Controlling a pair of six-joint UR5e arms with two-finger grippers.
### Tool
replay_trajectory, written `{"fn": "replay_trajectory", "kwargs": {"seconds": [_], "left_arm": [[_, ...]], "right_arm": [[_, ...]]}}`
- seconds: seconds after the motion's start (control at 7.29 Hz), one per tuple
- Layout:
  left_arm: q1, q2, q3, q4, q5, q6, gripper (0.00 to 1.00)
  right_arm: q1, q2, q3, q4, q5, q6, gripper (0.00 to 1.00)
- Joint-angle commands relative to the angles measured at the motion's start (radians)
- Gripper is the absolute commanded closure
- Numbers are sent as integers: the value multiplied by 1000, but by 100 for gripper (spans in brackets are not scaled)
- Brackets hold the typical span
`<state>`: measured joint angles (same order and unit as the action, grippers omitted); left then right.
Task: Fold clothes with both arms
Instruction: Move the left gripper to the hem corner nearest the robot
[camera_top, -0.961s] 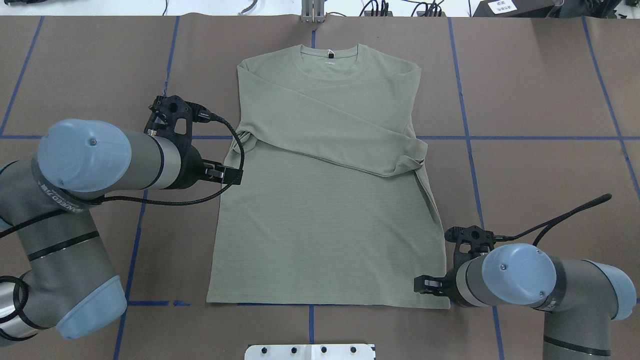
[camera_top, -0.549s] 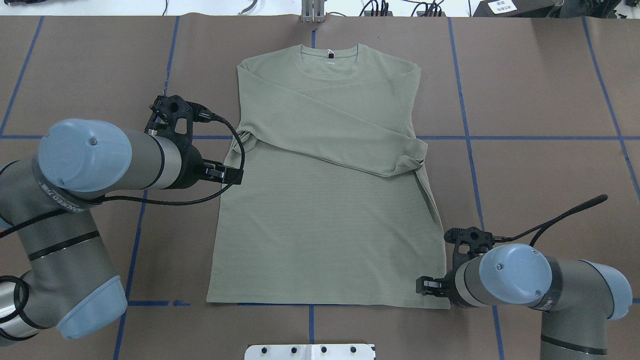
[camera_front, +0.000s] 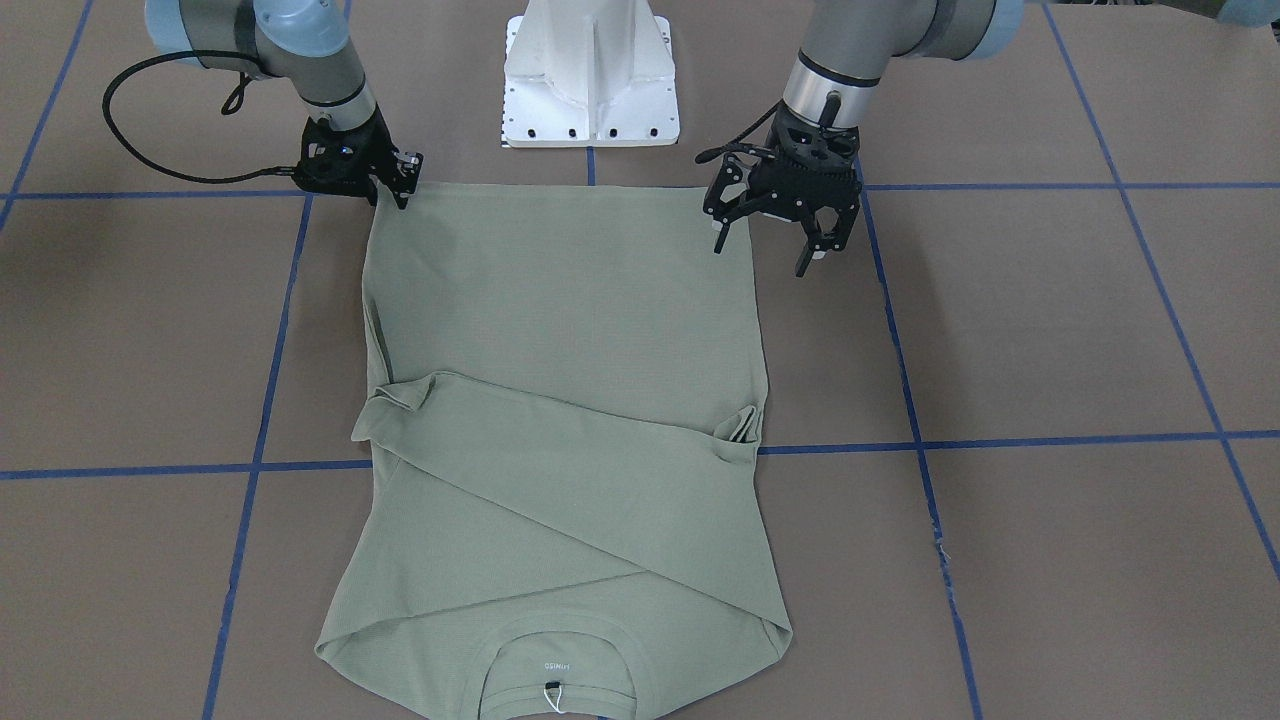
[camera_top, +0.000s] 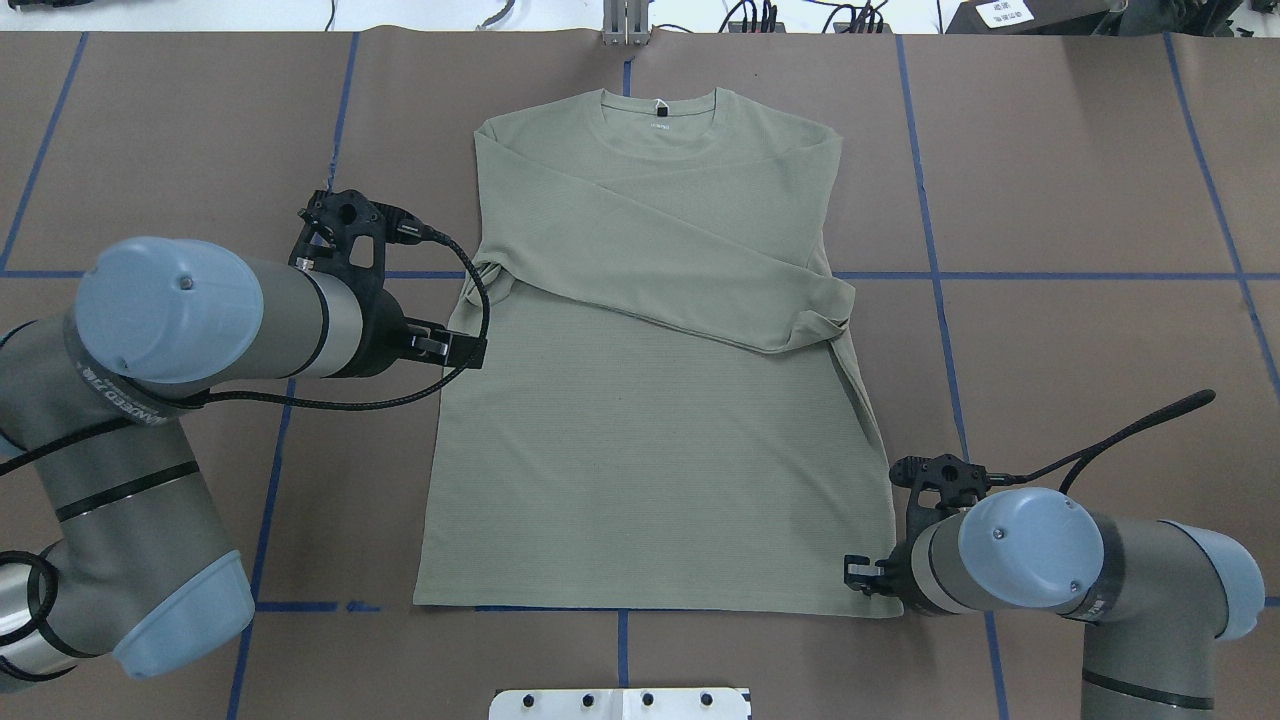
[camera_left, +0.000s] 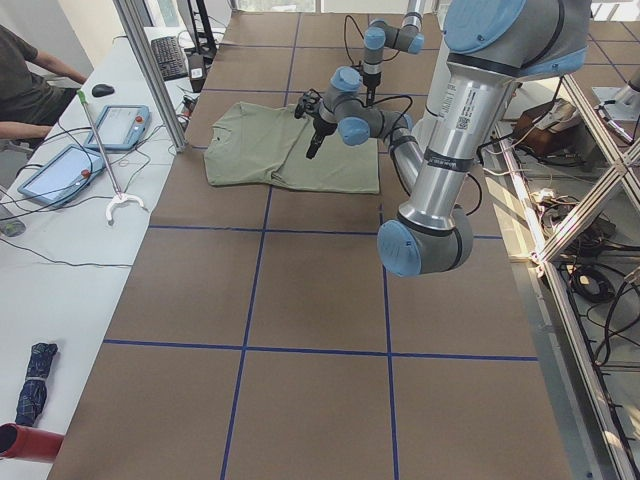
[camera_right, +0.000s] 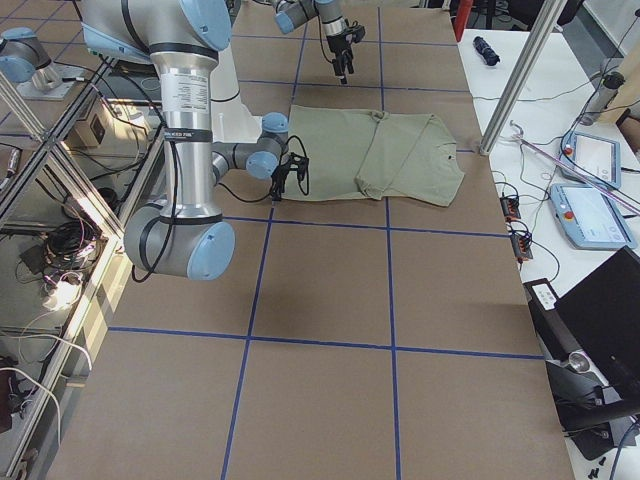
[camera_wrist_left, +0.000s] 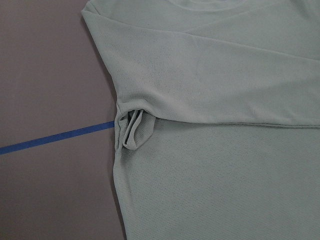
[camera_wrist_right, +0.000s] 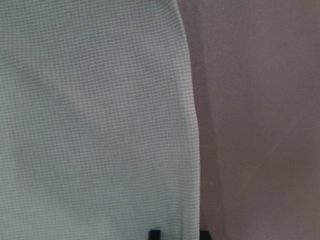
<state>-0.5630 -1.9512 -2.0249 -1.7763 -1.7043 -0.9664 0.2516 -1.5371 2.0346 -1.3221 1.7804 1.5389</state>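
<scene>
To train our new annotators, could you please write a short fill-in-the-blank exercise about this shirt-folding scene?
The shirt has its collar pointing ___ from the pedestal. The left tool has its jaws ___ beside the shirt's side edge. The right tool is at a corner of the shirt's ___.
Missing words: away; open; hem.

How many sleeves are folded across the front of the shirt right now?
2. One sleeve lies diagonally on top, its cuff at the edge of the shirt on the robot's right; the other sleeve lies beneath it, cuff bunched at the opposite edge.
</scene>
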Motion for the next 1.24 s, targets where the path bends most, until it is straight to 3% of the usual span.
{"fn": "replay_trajectory", "kwargs": {"seconds": [0.0,0.41,0.55,0.82,1.1], "left_arm": [[-2,0,0,0,2,0,1],[-2,3,27,0,0,-33,1],[12,5,49,0,-3,-145,1],[157,24,35,3,12,-385,1],[297,52,35,23,99,-517,1]], "right_arm": [[0,0,6,1,1,1,100],[3,3,35,3,-7,4,100],[5,5,65,3,-12,4,100],[21,0,98,1,-18,9,100],[38,0,104,3,-25,9,100]]}}
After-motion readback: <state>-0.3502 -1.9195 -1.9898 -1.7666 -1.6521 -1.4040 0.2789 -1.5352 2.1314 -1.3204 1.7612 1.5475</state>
